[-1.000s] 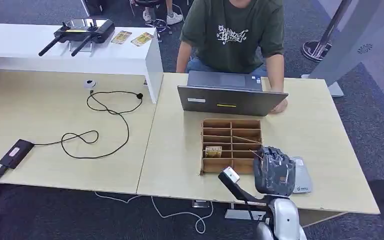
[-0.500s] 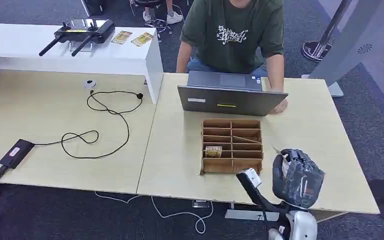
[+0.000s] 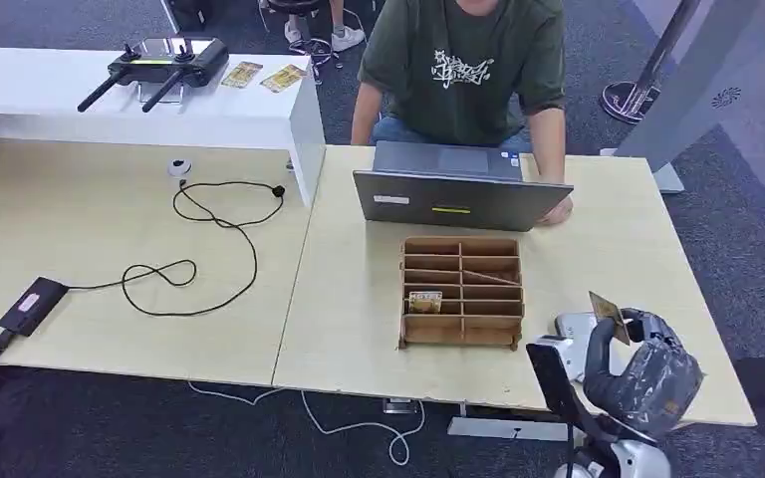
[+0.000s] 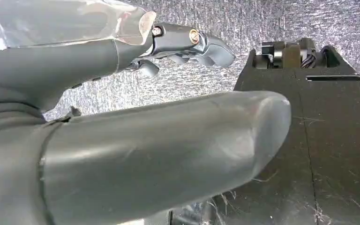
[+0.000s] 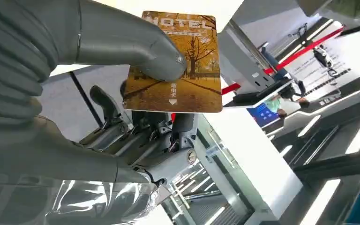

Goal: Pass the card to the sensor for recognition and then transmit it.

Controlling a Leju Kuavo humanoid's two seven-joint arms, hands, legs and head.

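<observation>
My right hand (image 3: 649, 370) hangs over the front right corner of the table (image 3: 349, 299) and pinches a golden hotel card (image 3: 608, 315) between thumb and fingers. The card stands tilted up above the hand. In the right wrist view the thumb (image 5: 136, 51) presses on the card (image 5: 178, 70), whose face reads "HOTEL". The grey flat sensor pad (image 3: 571, 328) lies on the table just left of the hand, partly hidden by my forearm. My left hand (image 4: 159, 140) hangs over grey carpet with thumb and fingers apart, holding nothing.
A cardboard divider box (image 3: 463, 289) with another card (image 3: 425, 301) in one slot sits left of the sensor. Behind it an open laptop (image 3: 458, 194) faces a seated person (image 3: 463, 70). A black cable (image 3: 209, 249) and a white shelf (image 3: 129, 100) lie to the left.
My right hand has risen, passed over the sensor pad and swung right toward the table edge, turning the card upward. The pad now shows beside it.
</observation>
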